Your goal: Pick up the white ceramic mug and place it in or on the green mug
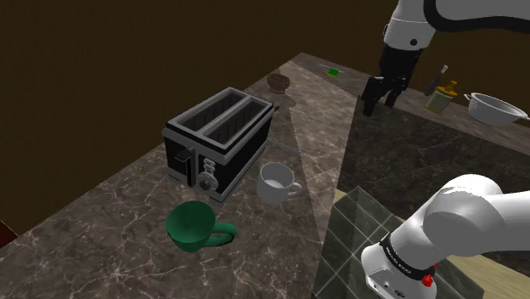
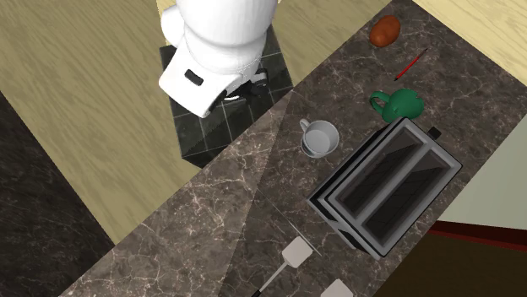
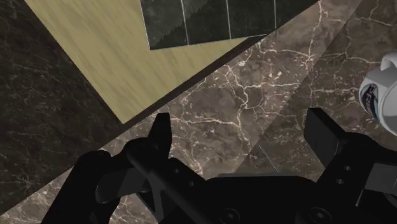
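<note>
The gripper (image 1: 382,102) hangs in the air above the dark marble counter (image 1: 127,212), at the end of the white arm. In the wrist view its two black fingers (image 3: 162,130) stand wide apart, and between them there is only the bare marble, so they hold nothing.

The white mug (image 1: 277,183) is well apart from the gripper. In the shoulder view it stands lower and to the left of it, upright, with the opening up and the handle to that view's right. In the wrist view the white mug (image 3: 382,92) shows partly, outside the gap and beyond one of the fingers. It stands just beside a corner of the black and silver toaster (image 1: 219,140), which has two long slots on top.

The green mug (image 1: 194,225) is near the white mug but does not touch it, toward the shoulder view's lower left. Its handle lies low, close to the counter, and I cannot tell surely if it stands straight or leans.

In the second exterior view the white mug (image 2: 319,137) is between the dark tiled stand (image 2: 232,118) and the toaster (image 2: 388,186), and the green mug (image 2: 399,104) is beside the toaster's short end. A red pen (image 2: 411,65) and an orange-brown round thing (image 2: 385,31) lie further on, and a spatula (image 2: 291,257) lies on the other side of the toaster.
</note>
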`<state>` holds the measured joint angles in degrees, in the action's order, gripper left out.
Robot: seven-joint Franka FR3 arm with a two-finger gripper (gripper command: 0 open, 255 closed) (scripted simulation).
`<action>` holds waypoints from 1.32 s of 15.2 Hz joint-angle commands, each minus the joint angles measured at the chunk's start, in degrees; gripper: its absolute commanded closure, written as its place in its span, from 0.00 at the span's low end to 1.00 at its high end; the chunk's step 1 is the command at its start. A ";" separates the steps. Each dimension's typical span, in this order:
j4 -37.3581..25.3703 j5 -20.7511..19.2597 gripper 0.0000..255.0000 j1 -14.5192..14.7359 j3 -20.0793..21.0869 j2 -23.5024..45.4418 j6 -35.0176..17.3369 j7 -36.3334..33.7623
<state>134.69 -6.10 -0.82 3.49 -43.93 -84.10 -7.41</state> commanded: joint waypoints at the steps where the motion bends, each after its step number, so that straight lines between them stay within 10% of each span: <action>1: 0.00 0.00 0.00 0.00 0.00 0.00 0.00 0.00; 20: 7.92 13.86 0.00 5.81 18.59 16.80 -27.97 -23.56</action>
<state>143.20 7.54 5.00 20.87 -29.50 -109.93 -29.54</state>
